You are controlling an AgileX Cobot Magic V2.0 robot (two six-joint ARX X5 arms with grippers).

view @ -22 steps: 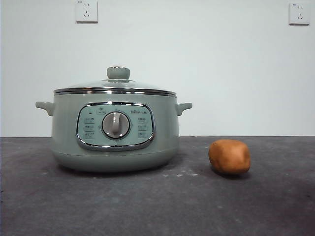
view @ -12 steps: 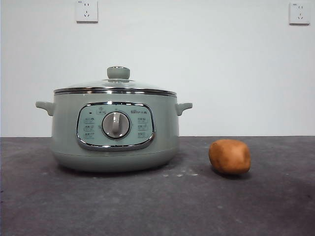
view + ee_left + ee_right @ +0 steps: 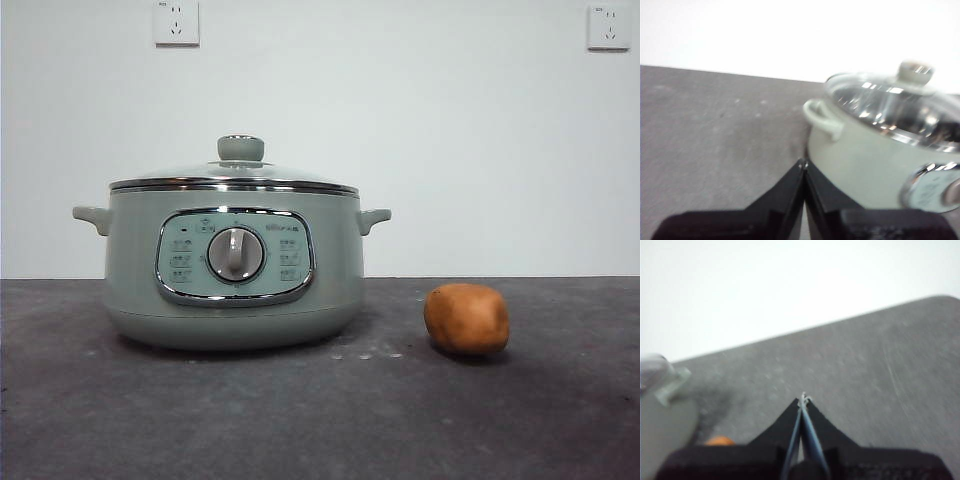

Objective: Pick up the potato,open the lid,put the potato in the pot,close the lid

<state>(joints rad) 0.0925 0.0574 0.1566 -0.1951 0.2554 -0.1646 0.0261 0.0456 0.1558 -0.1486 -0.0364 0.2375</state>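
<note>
The sage-green pot (image 3: 232, 262) stands left of centre on the dark table, with the glass lid (image 3: 234, 178) closed on it and the green knob on top. The orange-brown potato (image 3: 466, 318) lies on the table to the right of the pot. Neither gripper shows in the front view. My left gripper (image 3: 803, 165) is shut and empty, near the pot (image 3: 875, 165) on its handle side, with the lid (image 3: 895, 100) in view. My right gripper (image 3: 803, 400) is shut and empty above the table; a sliver of the potato (image 3: 719, 441) and the pot's handle (image 3: 674, 381) show beside it.
The dark grey table (image 3: 320, 420) runs to a white wall with two sockets (image 3: 176, 22). A few pale crumbs (image 3: 365, 355) lie on the table between pot and potato.
</note>
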